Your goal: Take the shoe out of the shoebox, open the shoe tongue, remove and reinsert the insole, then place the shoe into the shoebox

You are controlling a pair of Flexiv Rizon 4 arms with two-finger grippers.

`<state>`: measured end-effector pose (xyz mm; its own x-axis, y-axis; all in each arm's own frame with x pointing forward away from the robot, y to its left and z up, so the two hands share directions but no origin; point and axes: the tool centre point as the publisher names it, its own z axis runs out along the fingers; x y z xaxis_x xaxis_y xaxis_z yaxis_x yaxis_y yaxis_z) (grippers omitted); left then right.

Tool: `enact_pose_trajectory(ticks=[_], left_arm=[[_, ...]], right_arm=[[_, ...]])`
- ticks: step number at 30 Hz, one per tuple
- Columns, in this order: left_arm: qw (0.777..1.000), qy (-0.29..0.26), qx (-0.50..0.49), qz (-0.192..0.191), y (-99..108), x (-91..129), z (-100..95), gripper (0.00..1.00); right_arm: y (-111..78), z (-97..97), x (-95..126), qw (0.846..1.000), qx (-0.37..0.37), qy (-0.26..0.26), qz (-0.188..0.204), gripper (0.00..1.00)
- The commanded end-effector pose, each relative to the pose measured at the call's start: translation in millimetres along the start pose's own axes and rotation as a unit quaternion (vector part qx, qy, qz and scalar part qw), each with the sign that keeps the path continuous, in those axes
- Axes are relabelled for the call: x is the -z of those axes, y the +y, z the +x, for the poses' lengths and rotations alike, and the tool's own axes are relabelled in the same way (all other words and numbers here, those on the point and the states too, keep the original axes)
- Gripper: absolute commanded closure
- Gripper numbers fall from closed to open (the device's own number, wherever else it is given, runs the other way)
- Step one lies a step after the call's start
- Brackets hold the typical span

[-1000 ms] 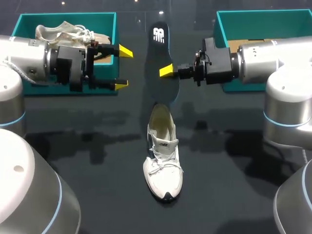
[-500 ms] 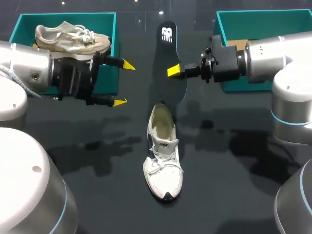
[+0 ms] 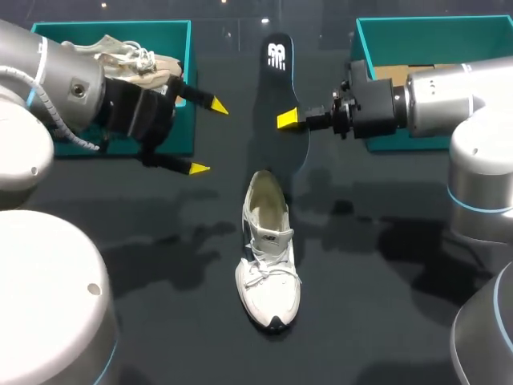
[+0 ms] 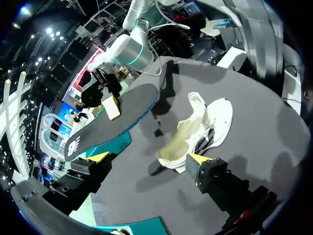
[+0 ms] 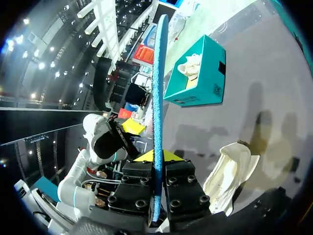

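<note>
A: Right gripper [image 3: 290, 119]?
B: Clenched on the dark flat foam insole [image 3: 280, 88], held off the table.
A: Left gripper [image 3: 207, 136], and the shoe?
B: Spread wide, empty, beside the teal cardboard shoebox [image 3: 112, 26]. The white lace-up sneaker [image 3: 268, 257] stands on the black table [image 3: 385, 281], near the insole.

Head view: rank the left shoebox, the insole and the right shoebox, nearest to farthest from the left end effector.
From the left end effector:
1. Left shoebox, just beside it.
2. Insole, held up mid-table.
3. Right shoebox, at the far right.
</note>
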<state>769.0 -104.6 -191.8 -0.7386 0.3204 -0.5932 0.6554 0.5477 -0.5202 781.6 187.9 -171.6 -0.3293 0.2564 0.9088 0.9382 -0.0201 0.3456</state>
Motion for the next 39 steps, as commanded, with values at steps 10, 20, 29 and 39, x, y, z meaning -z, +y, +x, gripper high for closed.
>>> enact_pose_trajectory(ticks=[10, 20, 29, 39], left_arm=[[0.976, 0.037, 0.193, -0.099, 4, 1, 34.1, 0.0], [0.976, 0.037, 0.193, -0.099, 4, 1, 34.1, 0.0], [0.953, 0.12, 0.259, -0.102, 31, -29, 51.6, 0.0], [0.948, 0.129, 0.265, -0.118, 38, -37, 60.3, 0.0]], right_arm=[[-6.0, -4.4, -15, 0.997, 0.056, 0.044, -0.005, 1.0], [-6.0, -4.4, -15, 0.997, 0.056, 0.044, -0.005, 1.0], [-11.3, -31.6, -21, 0.995, 0.095, 0.042, 0.0, 1.0], [-14.4, -49.0, -22, 0.989, 0.14, 0.042, 0.007, 1.0]])
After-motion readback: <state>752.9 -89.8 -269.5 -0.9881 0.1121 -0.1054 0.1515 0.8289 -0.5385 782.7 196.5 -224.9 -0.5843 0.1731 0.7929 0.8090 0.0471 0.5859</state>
